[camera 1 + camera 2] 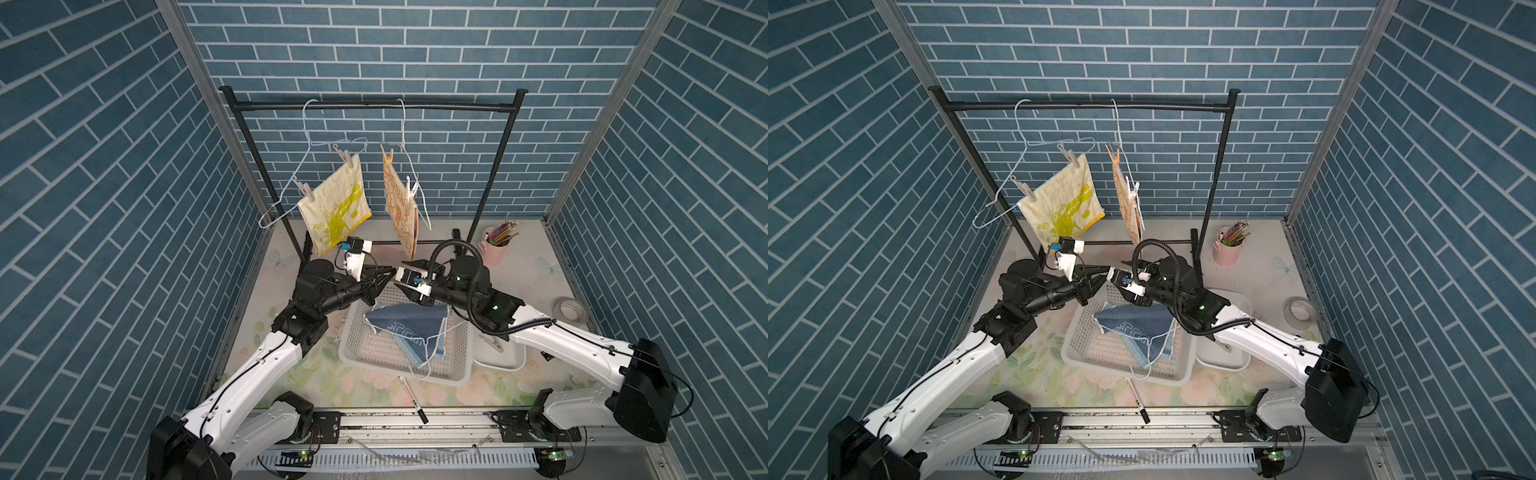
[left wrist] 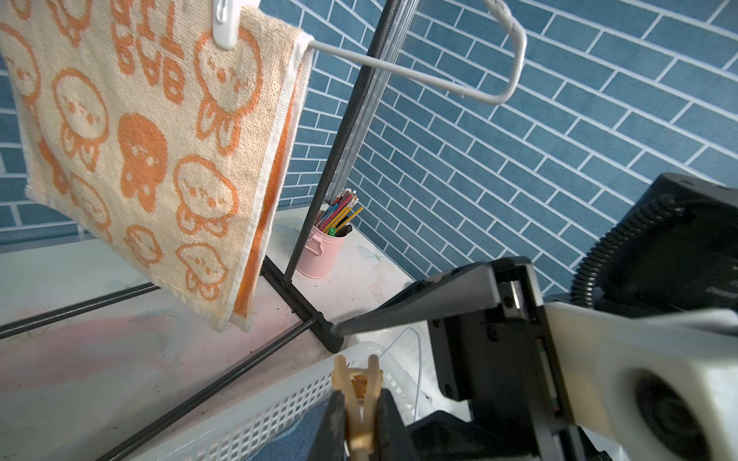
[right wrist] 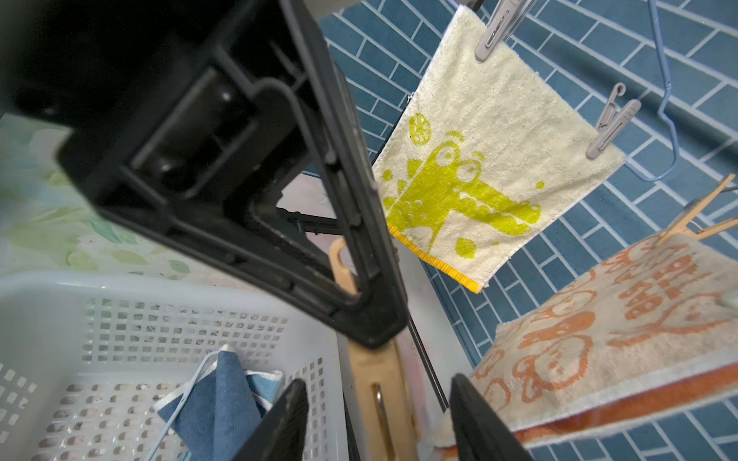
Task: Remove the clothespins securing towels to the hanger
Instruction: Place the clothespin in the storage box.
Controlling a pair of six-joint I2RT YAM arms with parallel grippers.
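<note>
My left gripper (image 2: 359,403) is shut on a tan clothespin (image 2: 356,379), held above the white basket's far rim. My right gripper (image 3: 379,383) faces it, open, with a finger on each side of that same clothespin (image 3: 369,407) and apart from it. In both top views the two grippers meet tip to tip (image 1: 392,272). The yellow towel (image 1: 334,208) hangs from a wire hanger (image 1: 307,137) by two grey clothespins (image 1: 348,157). A tan clothespin (image 1: 388,156) and a white one (image 1: 411,187) pin the orange towel (image 1: 399,208). The blue towel (image 1: 407,328) lies in the basket.
A black rack (image 1: 374,107) carries both hangers. The white basket (image 1: 353,353) sits mid-table, with a white tray (image 1: 498,359) holding a clothespin (image 1: 492,343) to its right. A pink cup of pencils (image 1: 496,245), a tape roll (image 1: 569,309) and a marker (image 1: 411,399) are nearby.
</note>
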